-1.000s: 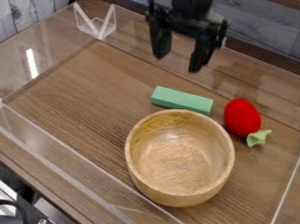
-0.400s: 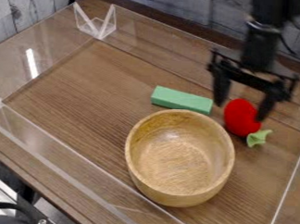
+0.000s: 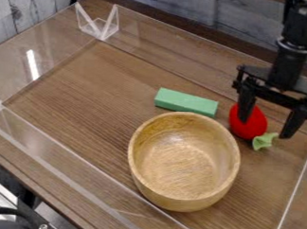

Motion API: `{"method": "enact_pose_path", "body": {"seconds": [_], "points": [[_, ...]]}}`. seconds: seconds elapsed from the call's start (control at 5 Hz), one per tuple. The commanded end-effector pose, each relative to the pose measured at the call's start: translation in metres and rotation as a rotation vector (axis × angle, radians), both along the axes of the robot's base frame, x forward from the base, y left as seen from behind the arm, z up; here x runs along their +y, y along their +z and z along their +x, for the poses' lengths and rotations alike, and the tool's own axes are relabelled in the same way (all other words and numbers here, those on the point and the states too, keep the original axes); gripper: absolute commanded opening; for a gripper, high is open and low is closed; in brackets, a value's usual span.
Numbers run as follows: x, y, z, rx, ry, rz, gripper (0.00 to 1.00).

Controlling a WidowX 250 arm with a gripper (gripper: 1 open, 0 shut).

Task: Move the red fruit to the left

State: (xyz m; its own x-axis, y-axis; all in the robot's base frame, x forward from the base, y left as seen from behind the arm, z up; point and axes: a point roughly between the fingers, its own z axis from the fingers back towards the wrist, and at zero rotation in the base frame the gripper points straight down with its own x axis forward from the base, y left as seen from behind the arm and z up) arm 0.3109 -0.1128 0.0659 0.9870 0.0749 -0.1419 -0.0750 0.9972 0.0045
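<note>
1. At the right side of the wooden table (image 3: 81, 95), the gripper (image 3: 270, 113) hangs straight down over the red fruit (image 3: 250, 120), its black arm (image 3: 298, 36) rising out of the top right corner.
2. Its two black fingers (image 3: 244, 108) stand spread wide, the left one overlapping the strawberry in view and the other to the right of the fruit.
3. Whether either finger touches the fruit cannot be told; nothing is pinched, and the fruit appears to rest on the table.
4. That red fruit lies near the right edge of the table, its light green leafy cap (image 3: 264, 140) pointing toward the near right.
5. Just left of the fruit lies a green rectangular block (image 3: 186, 101), flat on the table and apart from the strawberry.
6. Nearer than the block, a round wooden bowl (image 3: 182, 161) sits upright with nothing visible inside; its far rim lies close to the block, and the fruit is off its far right side.
7. Clear plastic walls (image 3: 45, 48) border the table, and a small clear folded stand (image 3: 96, 22) sits at the far left corner, well apart from everything else.
</note>
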Motion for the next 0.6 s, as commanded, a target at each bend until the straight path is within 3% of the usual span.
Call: {"method": "enact_pose_path", "body": {"seconds": [0.0, 0.4], "points": [[-0.004, 0.010, 0.018, -0.069, 0.022, -0.005, 1.00], [0.001, 0.001, 0.030, -0.080, 0.082, 0.021, 1.00]]}}
